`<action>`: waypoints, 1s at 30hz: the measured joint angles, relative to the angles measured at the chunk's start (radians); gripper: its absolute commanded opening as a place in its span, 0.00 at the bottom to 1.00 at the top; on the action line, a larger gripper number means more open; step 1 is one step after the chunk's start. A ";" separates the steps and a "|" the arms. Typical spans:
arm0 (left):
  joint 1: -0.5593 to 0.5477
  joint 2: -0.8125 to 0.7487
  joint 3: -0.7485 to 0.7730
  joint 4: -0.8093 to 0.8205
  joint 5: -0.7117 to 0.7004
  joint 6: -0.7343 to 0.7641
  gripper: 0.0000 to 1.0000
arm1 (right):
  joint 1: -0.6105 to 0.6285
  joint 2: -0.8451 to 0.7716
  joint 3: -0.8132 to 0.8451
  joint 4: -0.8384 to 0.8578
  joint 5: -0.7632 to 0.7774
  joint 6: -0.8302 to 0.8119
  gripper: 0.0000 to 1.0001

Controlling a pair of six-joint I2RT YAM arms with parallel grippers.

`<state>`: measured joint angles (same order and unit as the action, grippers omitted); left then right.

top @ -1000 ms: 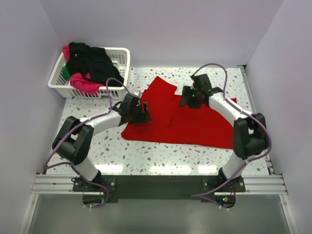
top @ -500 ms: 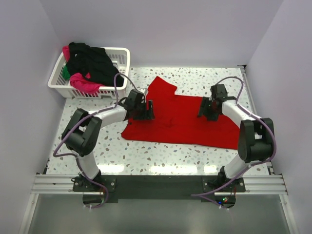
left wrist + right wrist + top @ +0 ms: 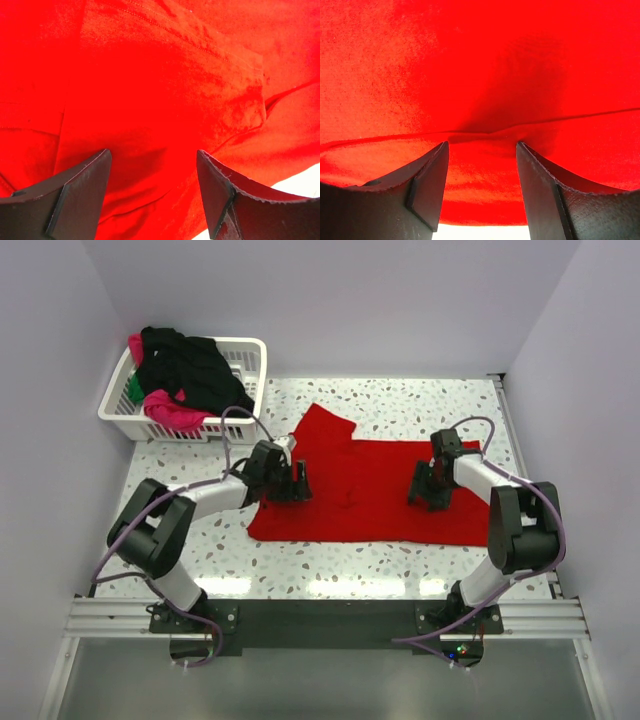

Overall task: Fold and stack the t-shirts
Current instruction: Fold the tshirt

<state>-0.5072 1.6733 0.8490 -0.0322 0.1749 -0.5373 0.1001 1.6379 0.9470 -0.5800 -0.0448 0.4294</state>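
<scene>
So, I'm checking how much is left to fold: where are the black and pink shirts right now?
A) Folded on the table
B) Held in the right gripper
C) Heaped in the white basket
C: the black shirt and pink shirt lie heaped in the white basket; only the red shirt is on the table.

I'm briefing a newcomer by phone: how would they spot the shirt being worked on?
Find the speckled table, with a white basket at its far-left corner. In the table's middle lies the red t-shirt, spread out under both sets of open jaws. It alone lies outside the basket; the black, pink and green clothes are heaped inside.
</scene>
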 measured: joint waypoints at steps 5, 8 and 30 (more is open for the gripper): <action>0.000 -0.089 -0.116 0.053 -0.003 -0.054 0.74 | 0.000 -0.020 -0.024 -0.014 -0.010 0.016 0.59; -0.006 -0.160 -0.193 0.068 -0.014 -0.104 0.75 | 0.000 -0.065 -0.072 -0.032 -0.028 0.032 0.59; -0.051 -0.555 -0.389 -0.251 -0.101 -0.332 0.75 | 0.000 -0.326 -0.264 -0.275 -0.096 0.142 0.60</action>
<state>-0.5579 1.1179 0.4595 -0.2832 0.0734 -0.8692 0.1001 1.3117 0.6834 -0.8551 -0.1410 0.5713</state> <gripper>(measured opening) 0.742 0.594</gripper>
